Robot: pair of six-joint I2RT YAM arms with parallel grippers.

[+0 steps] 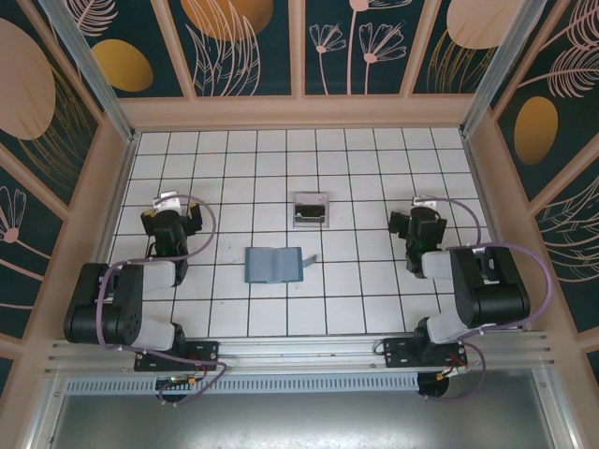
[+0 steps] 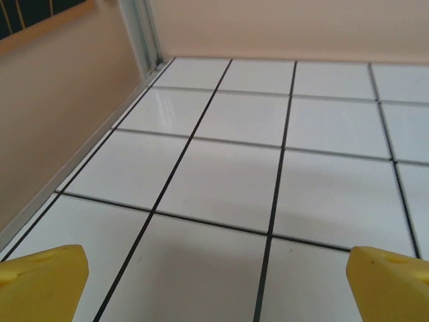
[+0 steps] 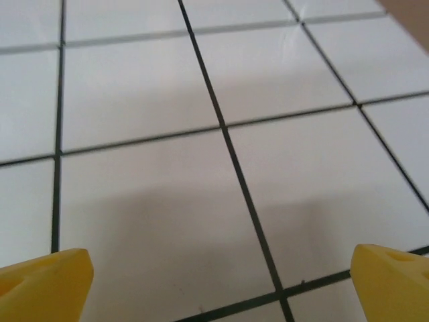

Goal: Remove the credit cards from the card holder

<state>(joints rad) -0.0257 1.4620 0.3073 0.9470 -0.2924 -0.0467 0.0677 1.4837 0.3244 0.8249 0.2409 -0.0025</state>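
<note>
Now, starting at the table's [image 1: 374, 299] left edge in the top view: the left arm is folded back on itself, and the left hand [image 1: 170, 204] hovers over white tile, about midway between the near and far edges. From the left wrist camera, the left hand [image 2: 214, 288] is spread wide. Its two yellow fingertips [image 2: 41, 283] sit at the bottom corners of the picture, with bare tile and black grid lines between them and nothing in its grip. A peach side wall [image 2: 60, 121] and a metal corner post [image 2: 144, 33] rise at the left.

Moving toward the middle, the card holder [image 1: 273, 264] lies open and flat on the table, blue-grey inside, a little left of centre and nearer the near edge. A thin grey strip [image 1: 309, 264] pokes out at its right edge; it is too small to tell whether it is a card. Just beyond it, toward the far edge and apart from the holder, stands a clear plastic box [image 1: 310, 209] with something black inside.

Over at the right edge, the right hand [image 1: 418, 215] hangs above the tiles, well apart from the holder. Its wrist camera shows the right hand [image 3: 218, 288] wide as well, yellow fingertips [image 3: 43, 282] at both lower corners over plain white tile, gripping nothing.
</note>
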